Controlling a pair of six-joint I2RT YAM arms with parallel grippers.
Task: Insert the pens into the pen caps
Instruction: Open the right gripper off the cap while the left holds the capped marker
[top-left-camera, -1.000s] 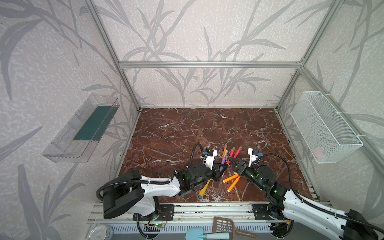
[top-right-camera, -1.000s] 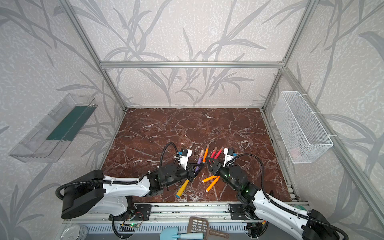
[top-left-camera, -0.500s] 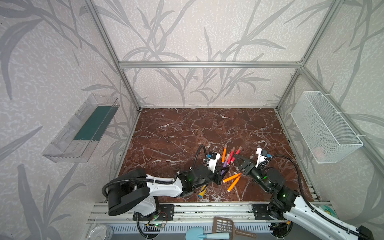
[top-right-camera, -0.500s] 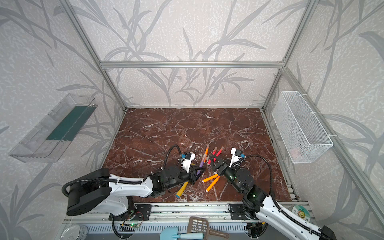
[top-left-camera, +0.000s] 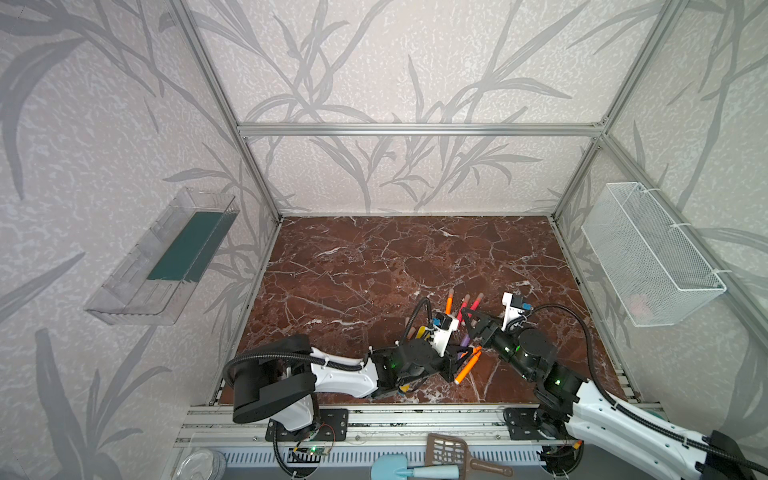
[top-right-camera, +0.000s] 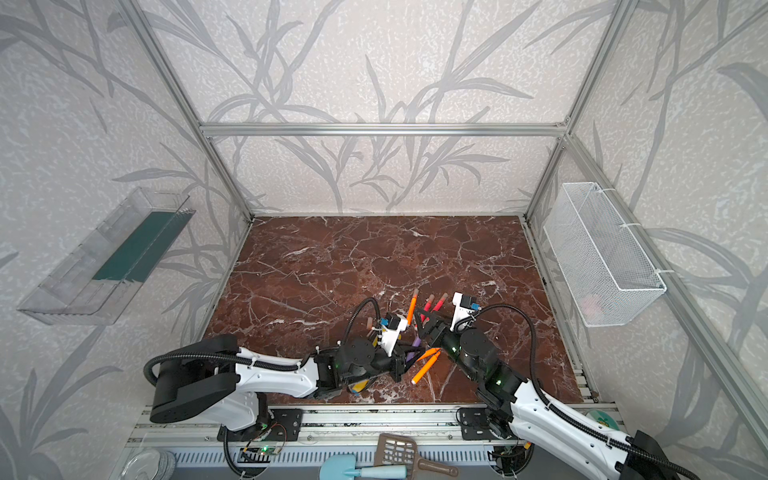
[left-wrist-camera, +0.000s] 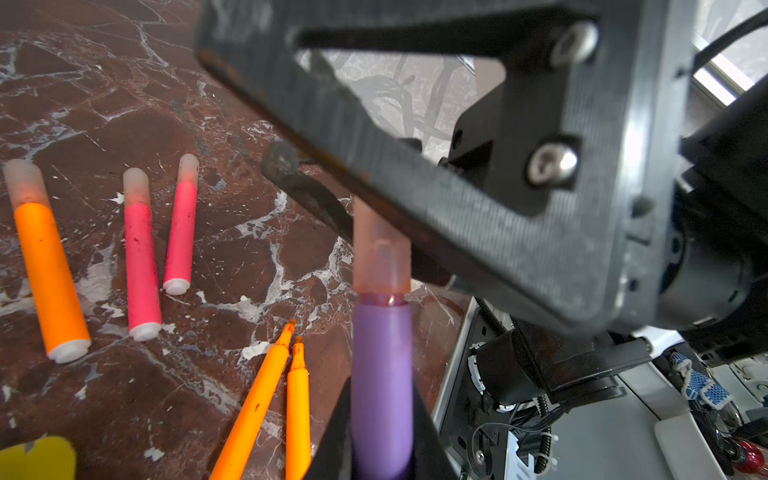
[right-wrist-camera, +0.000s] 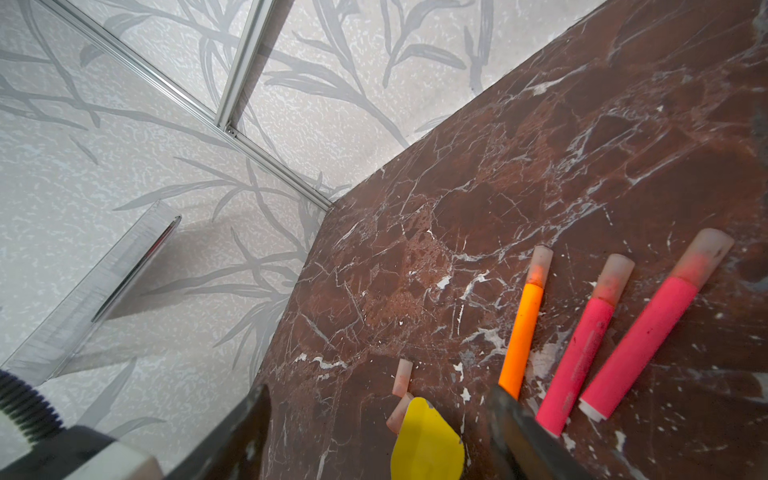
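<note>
One slim purple pen (left-wrist-camera: 381, 353), translucent pinkish cap (left-wrist-camera: 380, 257) on, is sitting gripped by left gripper (left-wrist-camera: 381, 399); right gripper (right-wrist-camera: 378, 390) is gaping open

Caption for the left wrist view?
Left tool holds the capped purple pen; three capped pens and two uncapped orange pens lie on the marble.

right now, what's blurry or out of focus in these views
Left wrist view: the purple pen near the lens is soft, the pink pens sharper; right wrist view: the yellow shovel close up is blurred, the orange pen crisp; both top views: sharp.
</note>
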